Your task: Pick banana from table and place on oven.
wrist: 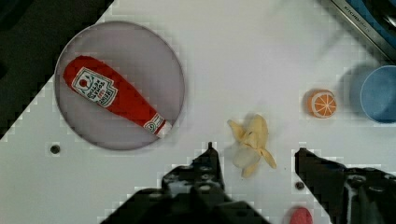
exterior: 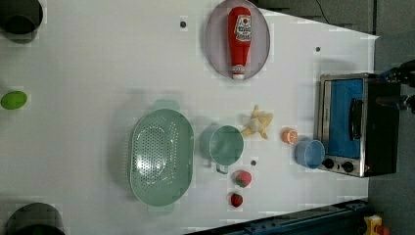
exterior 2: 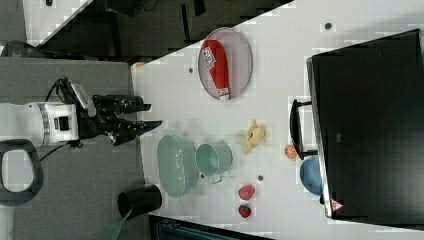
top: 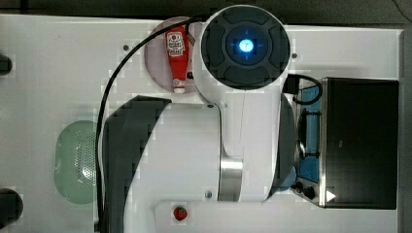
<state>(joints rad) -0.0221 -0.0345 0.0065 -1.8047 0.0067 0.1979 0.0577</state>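
The jaws (wrist: pixel 254 156) hang open above the banana (wrist: pixel 252 144), which lies on the worktop (wrist: pixel 261 56) between the cup (exterior: pixel 225 145) and orange slice (wrist: pixel 321 103). Its splayed peel may slip out if a strip alone gets pinched.

Banana (exterior: pixel 258 122): small, pale cream-yellow, peel strips splayed in a star-like outline; lies flat on the table, apart from anything else. In the wrist view (wrist: pixel 252 144) its greyish-white middle shows.
Banana position: in the left view, between a green cup and an orange slice, on the oven's door side.
Table (exterior: pixel 98 73): large, flat, white, with a few small dark holes.
Oven (exterior 2: pixel 370 125): boxy, matte black top, silver front frame, bluish glass door with dark handle, apparently shut; small dark knobs (exterior: pixel 337 165). Stands upright on the table.
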